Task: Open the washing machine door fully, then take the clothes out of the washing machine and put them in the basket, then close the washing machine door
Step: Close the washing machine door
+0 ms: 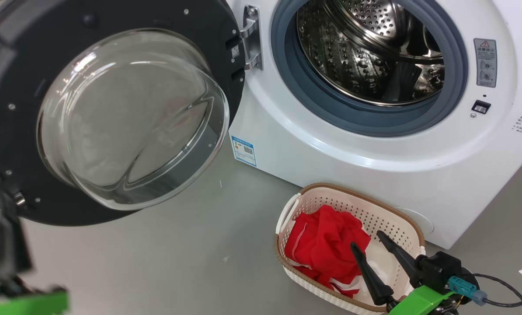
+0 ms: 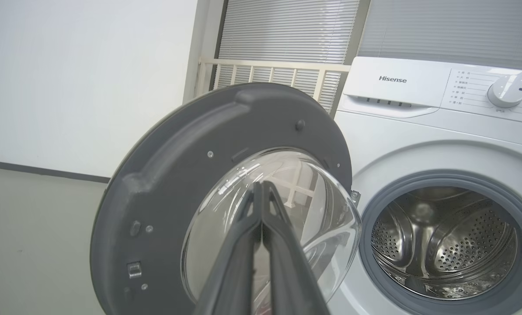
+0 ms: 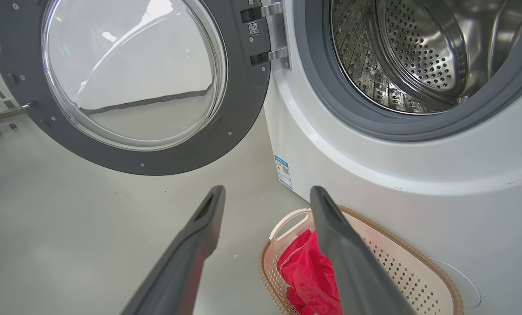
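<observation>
Right gripper [image 1: 366,238] hung just above the basket [image 1: 353,189], its two fingers apart and holding nothing. Beneath them the red clothes [image 1: 326,245] lay bunched in the basket, which stood on the floor [image 1: 178,262] just beside the front of the washer [image 1: 331,148]. Left gripper [image 2: 263,184] had its fingers pressed together, empty, pointing at the glass bowl of the door [image 1: 130,118]. Whether the tips touched the glass was unclear. At the lower left of the head view, a dark blurred shape was probably that same arm. The door stood swung wide on its hinge [image 1: 252,37] at the washer's left. The steel drum [image 1: 366,48] showed within the grey ring [image 1: 374,120].
</observation>
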Tool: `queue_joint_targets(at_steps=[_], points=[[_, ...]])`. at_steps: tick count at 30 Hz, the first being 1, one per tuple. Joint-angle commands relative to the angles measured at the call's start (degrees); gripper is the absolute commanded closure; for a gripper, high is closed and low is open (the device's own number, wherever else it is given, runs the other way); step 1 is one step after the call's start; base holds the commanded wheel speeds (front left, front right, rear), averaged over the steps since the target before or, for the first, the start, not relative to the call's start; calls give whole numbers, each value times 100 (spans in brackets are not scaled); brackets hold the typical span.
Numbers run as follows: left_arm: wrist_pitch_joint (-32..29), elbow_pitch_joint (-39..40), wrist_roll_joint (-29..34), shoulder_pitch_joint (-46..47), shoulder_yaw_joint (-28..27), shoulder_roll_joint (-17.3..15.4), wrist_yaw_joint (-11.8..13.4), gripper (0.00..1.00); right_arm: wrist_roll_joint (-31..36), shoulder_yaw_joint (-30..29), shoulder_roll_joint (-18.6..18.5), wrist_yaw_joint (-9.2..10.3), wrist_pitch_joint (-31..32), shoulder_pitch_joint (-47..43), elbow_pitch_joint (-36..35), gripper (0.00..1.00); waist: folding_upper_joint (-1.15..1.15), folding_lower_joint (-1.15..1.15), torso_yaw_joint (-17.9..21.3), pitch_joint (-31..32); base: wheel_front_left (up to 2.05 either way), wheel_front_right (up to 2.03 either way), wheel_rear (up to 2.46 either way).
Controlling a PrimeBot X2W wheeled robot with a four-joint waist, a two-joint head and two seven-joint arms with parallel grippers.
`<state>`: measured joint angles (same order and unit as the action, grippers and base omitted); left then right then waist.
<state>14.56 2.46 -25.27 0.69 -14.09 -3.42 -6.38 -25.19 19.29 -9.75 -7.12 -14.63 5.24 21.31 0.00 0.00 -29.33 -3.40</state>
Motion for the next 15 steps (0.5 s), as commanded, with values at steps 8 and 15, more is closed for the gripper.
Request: queue_joint_targets(at_steps=[8,15], points=[[44,-77,-435,1855,-693,-1339,-105,100,133,-113,75,-36,-37,-71,-205,0,0,0,5,-160,0,0,0],[44,-1214,-1424,3262,-625,-2424,-109,100,245,-218,128,-36,-37,-86,-260,0,0,0,5,-344,0,0,0]])
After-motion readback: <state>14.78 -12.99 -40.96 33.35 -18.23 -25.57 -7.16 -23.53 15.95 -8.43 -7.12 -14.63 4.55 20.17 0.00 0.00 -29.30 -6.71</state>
